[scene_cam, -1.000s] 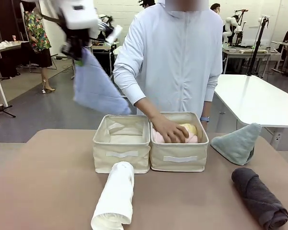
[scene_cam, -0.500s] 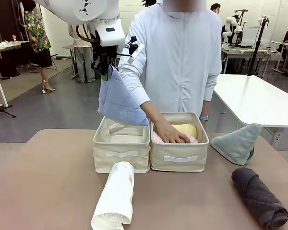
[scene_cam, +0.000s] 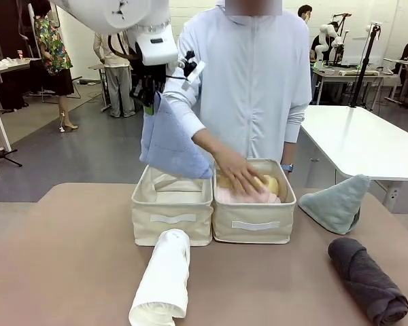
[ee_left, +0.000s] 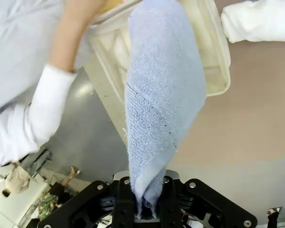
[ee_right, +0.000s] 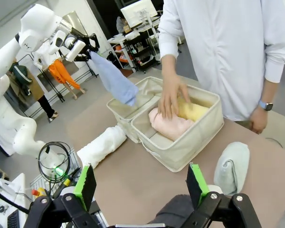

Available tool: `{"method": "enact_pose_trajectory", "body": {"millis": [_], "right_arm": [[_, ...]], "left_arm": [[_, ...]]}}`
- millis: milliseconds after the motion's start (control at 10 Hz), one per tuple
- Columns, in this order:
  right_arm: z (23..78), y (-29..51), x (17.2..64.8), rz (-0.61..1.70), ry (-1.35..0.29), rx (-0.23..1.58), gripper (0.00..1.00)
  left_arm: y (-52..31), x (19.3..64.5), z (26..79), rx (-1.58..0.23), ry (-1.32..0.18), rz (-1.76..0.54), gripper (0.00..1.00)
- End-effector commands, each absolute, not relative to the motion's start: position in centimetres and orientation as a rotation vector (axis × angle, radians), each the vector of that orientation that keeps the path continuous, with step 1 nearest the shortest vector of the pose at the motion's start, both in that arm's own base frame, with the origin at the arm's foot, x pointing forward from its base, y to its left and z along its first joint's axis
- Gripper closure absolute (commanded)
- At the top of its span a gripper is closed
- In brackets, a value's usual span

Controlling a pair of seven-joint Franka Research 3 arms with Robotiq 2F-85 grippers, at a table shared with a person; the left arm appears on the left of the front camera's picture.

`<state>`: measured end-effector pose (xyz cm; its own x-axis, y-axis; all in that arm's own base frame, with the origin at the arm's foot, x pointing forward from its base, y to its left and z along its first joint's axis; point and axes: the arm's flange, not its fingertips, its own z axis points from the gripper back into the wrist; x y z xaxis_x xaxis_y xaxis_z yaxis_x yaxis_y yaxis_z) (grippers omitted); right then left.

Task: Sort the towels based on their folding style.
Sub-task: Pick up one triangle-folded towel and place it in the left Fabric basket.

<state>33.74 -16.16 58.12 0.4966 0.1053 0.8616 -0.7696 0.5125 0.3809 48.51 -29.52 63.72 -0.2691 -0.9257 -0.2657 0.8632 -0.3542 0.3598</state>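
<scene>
Fingers on the left gripper are clamping the lavender-blue towel over the left bin, risking snagging the person's arm beside that bin.

Grey floor; white table at right; far desks, seemingly cluttered.

The person's hand hid much of the pink towel and yellow towel in the right bin. In front of the left bin, the white towel ran off the bottom edge (near end unseen). Above the bin, the lavender-blue towel had its tip buried in the left gripper jaws.
</scene>
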Motion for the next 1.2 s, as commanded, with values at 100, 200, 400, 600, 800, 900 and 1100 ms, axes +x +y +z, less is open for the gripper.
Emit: {"method": "enact_pose_trajectory", "body": {"millis": [100, 200, 400, 600, 800, 900, 1100], "right_arm": [[58.1, -16.1, 34.1, 0.629, -0.933, 0.893, 0.0], [58.1, -16.1, 34.1, 0.629, -0.933, 0.893, 0.0], [58.1, -16.1, 34.1, 0.629, -0.933, 0.893, 0.0], [58.1, -16.1, 34.1, 0.629, -0.933, 0.893, 0.0], [58.1, -16.1, 34.1, 0.629, -0.933, 0.893, 0.0], [58.1, -16.1, 34.1, 0.629, -0.933, 0.893, 0.0], [58.1, -16.1, 34.1, 0.629, -0.933, 0.893, 0.0]], "left_arm": [[-29.5, 50.1, 60.5, 0.518, -0.126, -1.917, 0.87], [-29.4, 50.3, 59.7, 0.502, -0.114, -1.921, 0.87], [-29.9, 50.8, 57.2, 0.448, -0.061, -1.942, 0.87], [-30.0, 50.9, 54.5, 0.396, 0.012, -1.958, 0.87], [-29.5, 51.2, 52.1, 0.35, 0.026, -1.941, 0.87], [-29.3, 51.3, 51.0, 0.324, 0.057, -1.932, 0.87], [-28.8, 51.3, 49.0, 0.263, 0.076, -1.908, 0.87]]}}
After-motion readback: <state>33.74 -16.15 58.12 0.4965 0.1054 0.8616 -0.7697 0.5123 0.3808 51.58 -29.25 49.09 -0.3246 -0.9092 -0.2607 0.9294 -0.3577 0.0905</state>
